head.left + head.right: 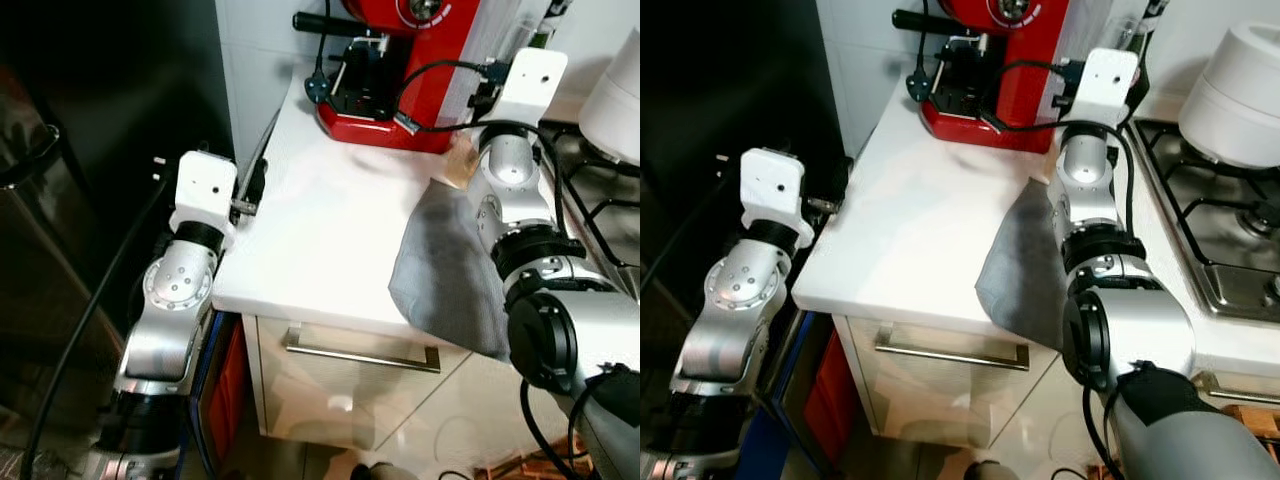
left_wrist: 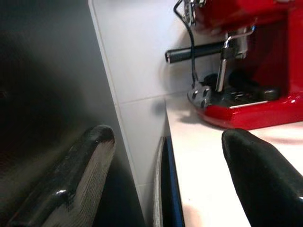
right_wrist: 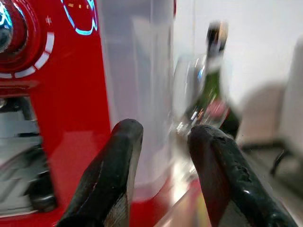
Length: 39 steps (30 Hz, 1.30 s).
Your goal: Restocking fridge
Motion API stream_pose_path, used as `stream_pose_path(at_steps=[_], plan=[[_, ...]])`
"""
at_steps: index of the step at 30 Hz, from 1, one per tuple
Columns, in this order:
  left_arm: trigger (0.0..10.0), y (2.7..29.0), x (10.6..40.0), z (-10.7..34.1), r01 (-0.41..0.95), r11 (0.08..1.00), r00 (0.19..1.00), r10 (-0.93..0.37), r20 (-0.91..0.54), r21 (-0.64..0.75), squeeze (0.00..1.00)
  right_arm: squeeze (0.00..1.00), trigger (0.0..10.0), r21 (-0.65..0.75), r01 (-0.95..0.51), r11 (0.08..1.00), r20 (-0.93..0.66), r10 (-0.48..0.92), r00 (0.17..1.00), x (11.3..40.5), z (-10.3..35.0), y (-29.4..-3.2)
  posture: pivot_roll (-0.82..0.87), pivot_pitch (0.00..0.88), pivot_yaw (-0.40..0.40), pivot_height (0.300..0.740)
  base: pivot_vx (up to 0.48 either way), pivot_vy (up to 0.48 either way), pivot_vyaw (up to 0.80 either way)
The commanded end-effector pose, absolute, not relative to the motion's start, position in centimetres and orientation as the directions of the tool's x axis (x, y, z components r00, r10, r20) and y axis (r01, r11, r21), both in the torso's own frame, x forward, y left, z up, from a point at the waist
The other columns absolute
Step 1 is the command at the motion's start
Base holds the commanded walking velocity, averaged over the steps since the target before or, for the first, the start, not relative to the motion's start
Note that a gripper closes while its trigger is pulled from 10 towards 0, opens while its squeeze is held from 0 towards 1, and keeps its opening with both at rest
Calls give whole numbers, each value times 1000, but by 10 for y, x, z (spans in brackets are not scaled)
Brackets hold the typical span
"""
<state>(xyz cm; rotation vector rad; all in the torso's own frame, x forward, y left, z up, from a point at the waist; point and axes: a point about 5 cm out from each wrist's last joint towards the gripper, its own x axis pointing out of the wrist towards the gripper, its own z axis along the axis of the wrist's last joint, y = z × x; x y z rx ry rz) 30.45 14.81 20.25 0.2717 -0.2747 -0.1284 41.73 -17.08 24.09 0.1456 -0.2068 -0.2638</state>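
Glossy red espresso machine [image 3: 52,109] and green bottle [image 3: 213,94] face the right gripper [image 3: 163,137] (fingers narrowly parted, empty).

You see a smooth white worktop [image 1: 330,230] with a faint sheen. The coffee machine [image 1: 420,60] on it is glossy red plastic with a clear plastic tank [image 3: 137,85] at its side. A matt grey cloth [image 1: 445,275] lies soft and creased over the worktop edge. The drawer handle [image 1: 360,355] below looks like brushed metal. The hob [image 1: 1220,230] is shiny steel under black matt grates. Both arms are satin silver metal; the black fingers [image 3: 113,179] look rubbery and scuffed. The bottle [image 3: 213,90] is dark green glass.
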Motion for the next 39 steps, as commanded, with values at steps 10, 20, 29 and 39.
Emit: stream_pose_path(at_steps=[10,20,29,39], plan=[[10000,149,301,202,128,947,960,-193,204,294,0,0,10000,321,204,925,0,-215,977,420,219,-160,89,0,-37,740,0,0,0],[10000,152,303,201,121,948,963,-184,196,295,0,0,10000,353,252,901,-93,-234,968,418,208,-166,84,0,-44,740,0,0,0],[10000,154,305,199,125,948,968,-181,172,292,0,0,10000,501,228,835,-346,-48,937,405,151,-136,76,0,-42,740,0,0,0],[10000,158,304,208,100,951,964,-165,206,292,0,0,10000,396,99,913,-322,37,946,377,122,-91,62,0,-46,740,0,0,0]])
